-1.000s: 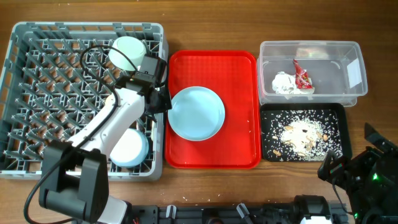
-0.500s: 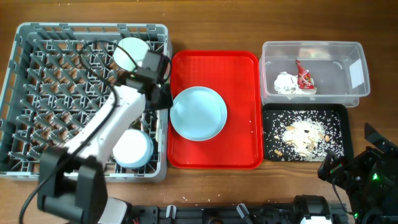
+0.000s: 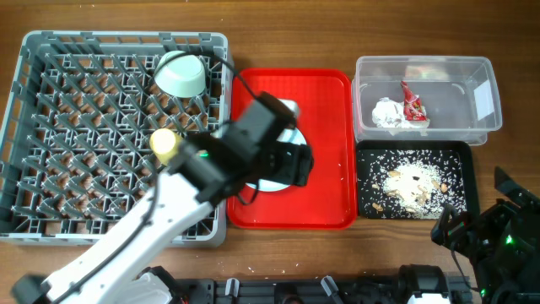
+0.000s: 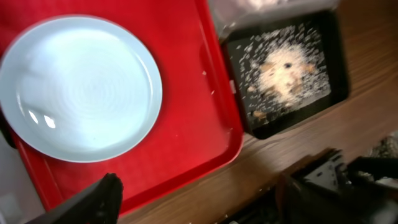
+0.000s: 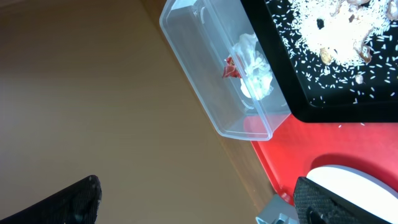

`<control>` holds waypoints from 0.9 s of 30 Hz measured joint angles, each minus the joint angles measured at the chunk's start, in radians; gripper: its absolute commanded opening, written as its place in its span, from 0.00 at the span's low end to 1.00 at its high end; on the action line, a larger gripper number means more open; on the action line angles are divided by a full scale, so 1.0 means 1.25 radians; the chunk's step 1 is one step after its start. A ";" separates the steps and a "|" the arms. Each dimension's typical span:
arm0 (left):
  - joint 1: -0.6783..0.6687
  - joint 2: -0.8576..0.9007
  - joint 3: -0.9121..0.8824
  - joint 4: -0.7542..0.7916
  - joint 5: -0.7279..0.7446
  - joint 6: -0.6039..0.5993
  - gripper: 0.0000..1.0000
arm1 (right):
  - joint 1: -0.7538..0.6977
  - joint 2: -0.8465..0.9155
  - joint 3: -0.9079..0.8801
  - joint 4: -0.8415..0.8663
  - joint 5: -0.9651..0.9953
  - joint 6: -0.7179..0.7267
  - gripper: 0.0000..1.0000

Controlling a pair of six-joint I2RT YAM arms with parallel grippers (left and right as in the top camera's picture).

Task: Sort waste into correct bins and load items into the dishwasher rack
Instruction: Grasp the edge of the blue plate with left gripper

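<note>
The left gripper (image 4: 202, 186) hangs with jaws spread wide and empty above the flat red serving tray (image 4: 186, 134). The pale blue round plate (image 4: 81, 87) lies flat there, at ten o'clock of the jaws. The waste looks sorted, so loading the plate seems the step in hand. The next move calls for pinching its low rim and lifting clear of the tray's raised lip. The large grey lattice dishwasher rack (image 3: 84, 38), at the tray's nine o'clock, has many free pegs. The right gripper (image 5: 196, 183), jaws also spread, sits at five o'clock.
</note>
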 measured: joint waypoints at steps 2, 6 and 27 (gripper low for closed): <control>-0.031 0.053 -0.001 0.003 -0.031 -0.001 0.64 | 0.000 0.000 0.000 0.000 0.000 0.000 1.00; -0.044 0.180 -0.001 0.027 -0.063 -0.007 0.64 | 0.000 0.000 0.000 0.000 0.000 0.000 1.00; -0.047 0.504 -0.002 0.182 -0.117 -0.023 0.04 | 0.000 0.000 0.000 0.000 0.000 0.000 1.00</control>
